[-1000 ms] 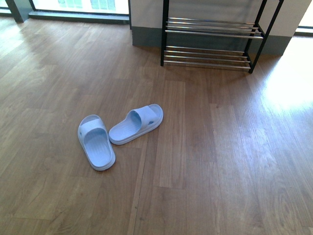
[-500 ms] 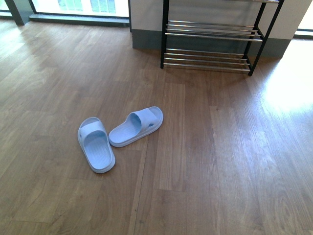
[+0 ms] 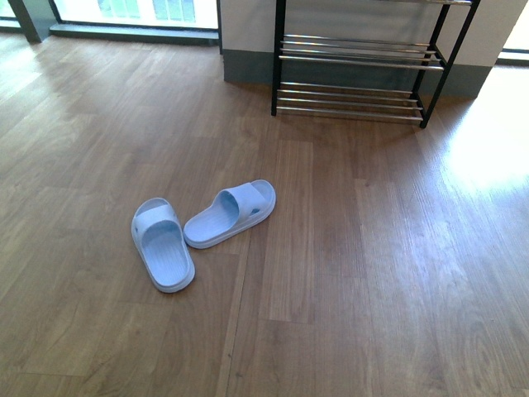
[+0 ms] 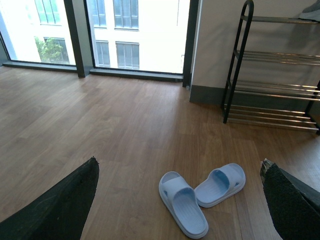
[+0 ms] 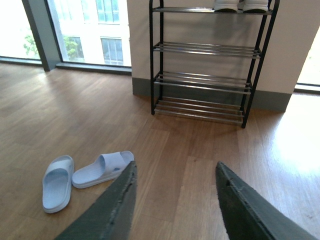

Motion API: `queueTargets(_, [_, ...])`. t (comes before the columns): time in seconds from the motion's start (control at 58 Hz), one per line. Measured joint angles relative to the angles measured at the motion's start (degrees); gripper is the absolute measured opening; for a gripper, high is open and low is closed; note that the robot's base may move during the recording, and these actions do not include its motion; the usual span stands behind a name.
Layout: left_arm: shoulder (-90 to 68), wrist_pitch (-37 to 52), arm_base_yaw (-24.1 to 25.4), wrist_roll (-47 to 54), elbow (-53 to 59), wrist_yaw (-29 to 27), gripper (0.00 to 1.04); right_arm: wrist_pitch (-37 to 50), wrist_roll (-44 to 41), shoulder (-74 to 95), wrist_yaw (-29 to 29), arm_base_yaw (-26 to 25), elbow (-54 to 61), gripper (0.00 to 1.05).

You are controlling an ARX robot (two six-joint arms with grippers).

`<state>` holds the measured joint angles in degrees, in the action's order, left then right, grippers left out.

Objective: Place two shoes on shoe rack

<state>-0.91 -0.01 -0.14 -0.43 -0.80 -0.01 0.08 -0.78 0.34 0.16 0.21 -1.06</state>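
Left gripper [image 4: 178, 161]: jaws wide apart, nothing in them.
Right gripper [image 5: 175, 164]: jaws apart, empty too.
Pale blue rubber slide sandals [image 3: 163, 244]: on the wood floor [image 3: 372, 289], lower left of middle; likely light and bendy, so pinch the top strap.
Black metal shoe rack with shiny bars [image 3: 355, 59]: far back, upper right.

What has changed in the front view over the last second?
Only the framing: the whole scene slid slightly down the picture, then held. The nearer sandal and the farther sandal lie on the floor as before, the shoe rack stands unmoved, and nothing was gripped or released.
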Motion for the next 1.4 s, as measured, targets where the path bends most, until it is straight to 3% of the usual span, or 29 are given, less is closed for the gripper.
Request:
queueTargets(0.276, [0.0,0.0,0.0,0.0,0.0,0.0,0.95,0.0,0.2,0.0,0.0,0.0,0.0,0.97])
queueTargets(1.396, [0.0,0.0,0.0,0.0,0.0,0.0,0.95,-0.1,0.3,-0.1,-0.2,-0.1,0.0,0.96])
